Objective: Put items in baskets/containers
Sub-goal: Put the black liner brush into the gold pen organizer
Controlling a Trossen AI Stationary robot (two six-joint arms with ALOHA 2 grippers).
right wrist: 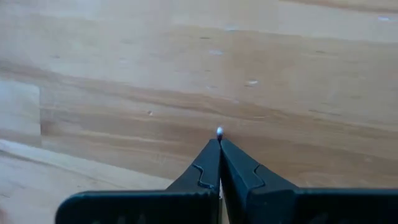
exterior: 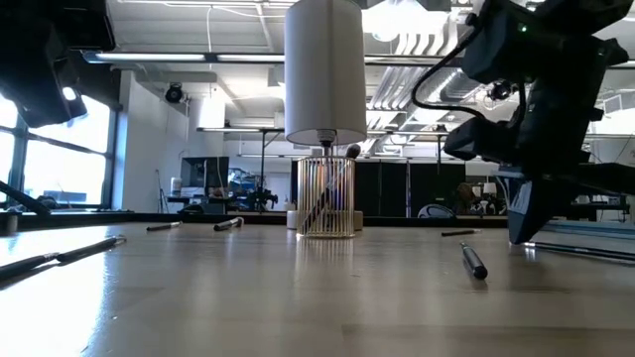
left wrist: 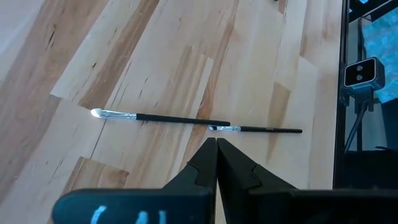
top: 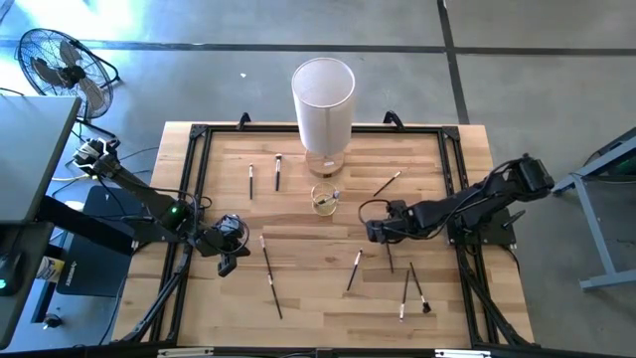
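Thin makeup brushes lie flat and scattered on the wooden table: two at the far left (top: 251,181) (top: 278,172), one at the far right (top: 388,183), several near the front (top: 354,270) (top: 404,290) (top: 418,288). The small gold wire cup (top: 325,199) stands mid-table with a brush leaning inside (exterior: 323,203). My left gripper (top: 229,263) hangs shut above two brushes lying end to end (left wrist: 161,117) (left wrist: 255,129). My right gripper (top: 373,232) is shut and points steeply down, close to the table, beside another brush (top: 390,255). My right gripper's shut fingertips (right wrist: 219,142) stand close over the bare wood. A tiny shiny point (right wrist: 219,131) shows right at their ends. Whether that is a brush's end caught between them, or whether they touch the table, I cannot tell.
A tall white cylinder (top: 323,104) stands just behind the cup at the table's far edge. A black frame (top: 199,139) runs round the table top. A fan (top: 60,65) stands on the floor beyond the table's far left corner.
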